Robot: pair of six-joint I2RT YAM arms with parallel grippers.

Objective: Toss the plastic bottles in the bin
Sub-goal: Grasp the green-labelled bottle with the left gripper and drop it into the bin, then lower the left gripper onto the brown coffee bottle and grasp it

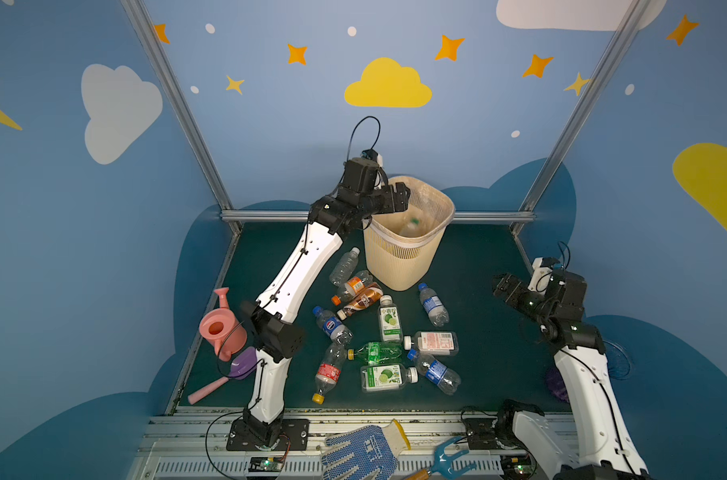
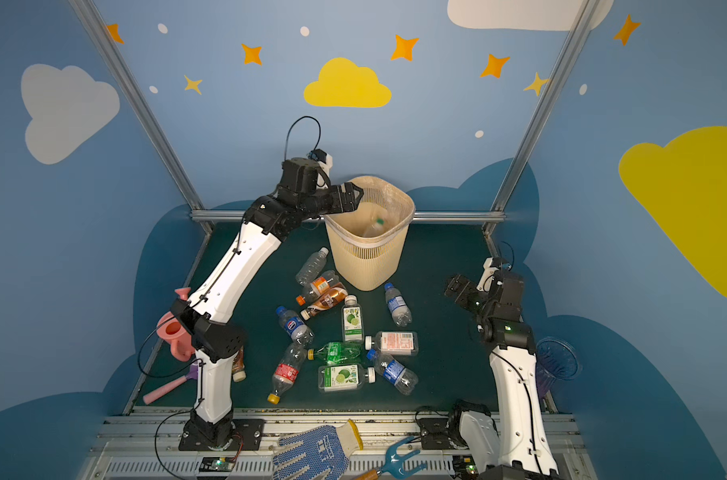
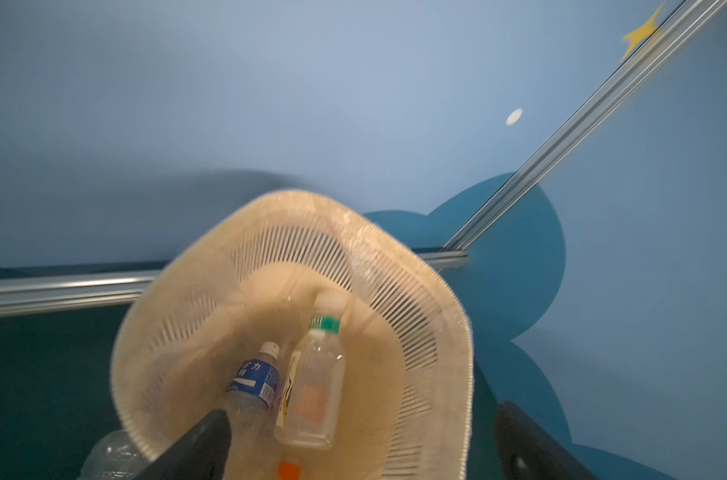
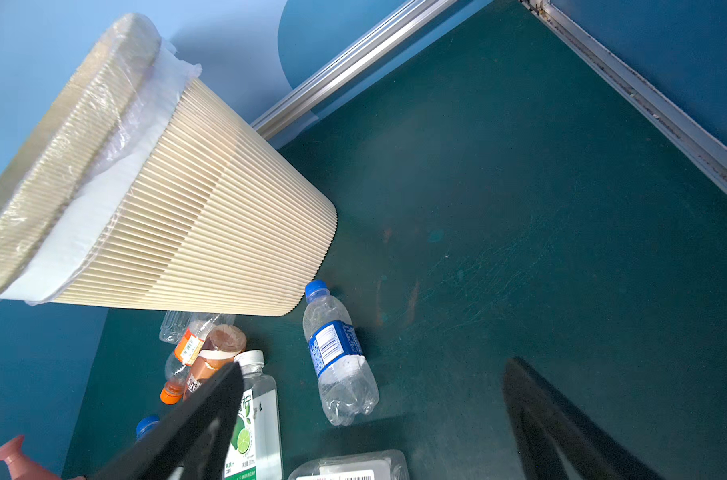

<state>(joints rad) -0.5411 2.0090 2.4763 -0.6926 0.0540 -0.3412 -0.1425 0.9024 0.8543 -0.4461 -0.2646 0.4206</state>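
Note:
The beige slatted bin [image 1: 407, 257] [image 2: 370, 262] stands at the back middle of the green mat. My left gripper [image 1: 404, 196] hangs over its left rim, open and empty. In the left wrist view the gripper [image 3: 366, 444] looks down into the bin [image 3: 436, 282], where a blue-labelled bottle [image 3: 251, 386], a clear bottle with a green band [image 3: 311, 386] and an orange cap [image 3: 290, 469] lie. Several plastic bottles [image 1: 390, 320] are scattered on the mat in front of the bin. My right gripper [image 1: 501, 286] [image 4: 376, 370] hovers open at the right, above empty mat.
A pink watering can [image 1: 222, 328] and a purple scoop [image 1: 239, 368] lie by the left arm's base. A dotted glove [image 1: 361, 451] and a blue hand fork [image 1: 449, 457] rest on the front rail. A clear blue cup [image 2: 557, 361] sits at the right edge.

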